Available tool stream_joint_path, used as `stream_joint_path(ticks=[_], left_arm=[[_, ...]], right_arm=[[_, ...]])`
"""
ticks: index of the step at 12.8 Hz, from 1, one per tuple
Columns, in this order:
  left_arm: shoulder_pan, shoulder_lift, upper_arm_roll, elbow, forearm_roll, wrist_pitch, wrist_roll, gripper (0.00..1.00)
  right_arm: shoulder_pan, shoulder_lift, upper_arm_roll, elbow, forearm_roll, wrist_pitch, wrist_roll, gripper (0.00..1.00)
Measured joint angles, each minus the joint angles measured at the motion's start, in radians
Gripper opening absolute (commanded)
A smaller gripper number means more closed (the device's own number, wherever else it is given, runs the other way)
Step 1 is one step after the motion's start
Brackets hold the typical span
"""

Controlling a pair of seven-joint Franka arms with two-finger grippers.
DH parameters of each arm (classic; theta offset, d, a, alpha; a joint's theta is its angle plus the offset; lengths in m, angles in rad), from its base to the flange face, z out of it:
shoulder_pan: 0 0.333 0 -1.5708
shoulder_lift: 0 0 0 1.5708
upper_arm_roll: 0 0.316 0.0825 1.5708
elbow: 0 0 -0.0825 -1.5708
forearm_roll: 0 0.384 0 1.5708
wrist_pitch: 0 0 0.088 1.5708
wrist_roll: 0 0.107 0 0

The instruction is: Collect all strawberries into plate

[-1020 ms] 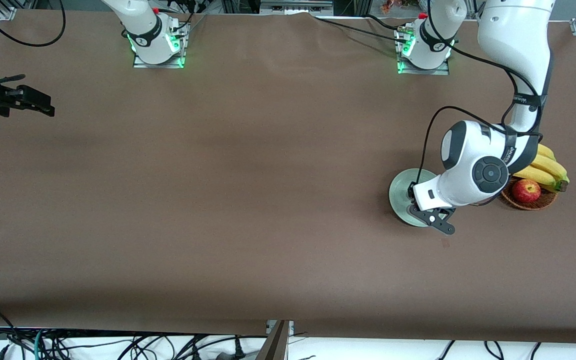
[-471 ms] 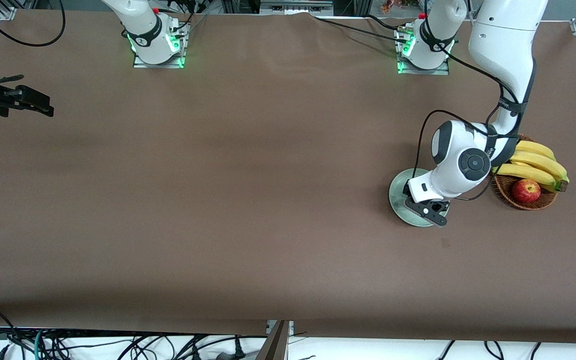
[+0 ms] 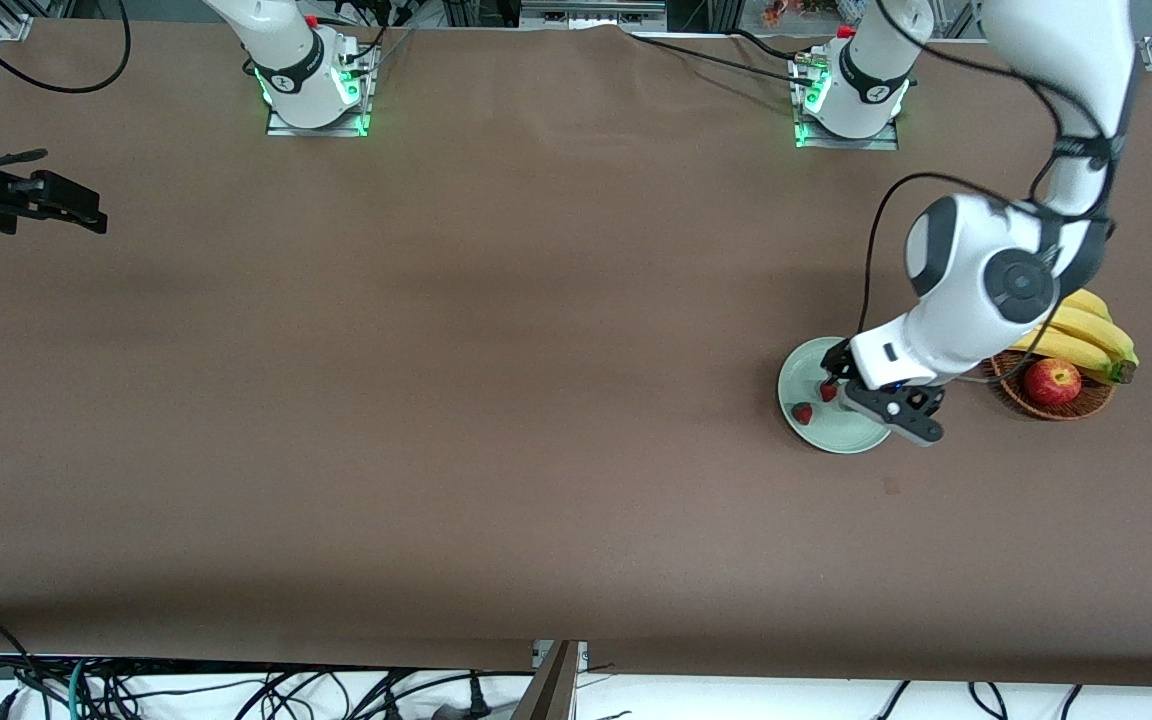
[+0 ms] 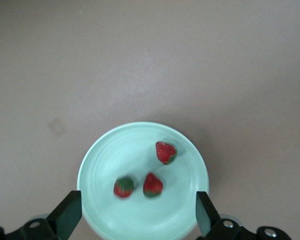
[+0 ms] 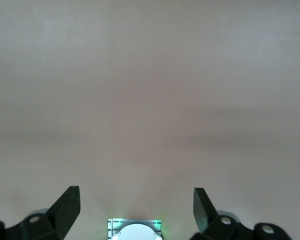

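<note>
Three tiny red strawberries [image 4: 152, 175] with small green tops lie in the round, shallow, pale mint-green plate [image 4: 102, 157] in the left wrist view, two close together and the third a little apart from them. The left tool [image 4: 139, 220] hangs over the plate with its two dark fingers [image 4: 67, 215] spread wide apart and nothing between them.

From the front camera, the plate [image 3: 836, 432] sits on the brown worktop [image 3: 496, 380] well in from the edge at the left arm's end. Two of the berries [image 3: 802, 412] show on it; the left tool [image 3: 871, 398] covers part of the plate, so the third is hidden there. Just beside the plate, closer to that edge, stands a brown woven wicker basket [image 3: 1056, 408] holding a red apple [image 3: 1052, 380] and a bunch of yellow bananas [image 3: 1091, 335]. The right tool [image 3: 46, 205] waits at the worktop's edge at the right arm's end, well apart from everything else.

In the right wrist view, the right tool [image 5: 135, 210] has its fingers [image 5: 65, 207] wide apart over bare brown worktop [image 5: 150, 90], gripping nothing.
</note>
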Motion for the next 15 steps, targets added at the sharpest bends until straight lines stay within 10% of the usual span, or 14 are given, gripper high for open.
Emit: stream_joint_path(ticks=[6, 10, 15], left_arm=[[0.141, -0.155, -0.005, 0.219, 0.065, -0.497, -0.119, 1.0], [0.333, -0.267, -0.178, 0.236, 0.076, -0.567, -0.253, 1.0], [0.241, -0.309, -0.082, 0.198, 0.083, -0.578, -0.274, 1.0]], right_arm=[[0.0, 0.0, 0.0, 0.001, 0.0, 0.0, 0.0, 1.0], [0.0, 0.005, 0.0, 0.002, 0.0, 0.002, 0.0, 1.0], [0.0, 0.011, 0.0, 0.012, 0.0, 0.002, 0.0, 1.0]])
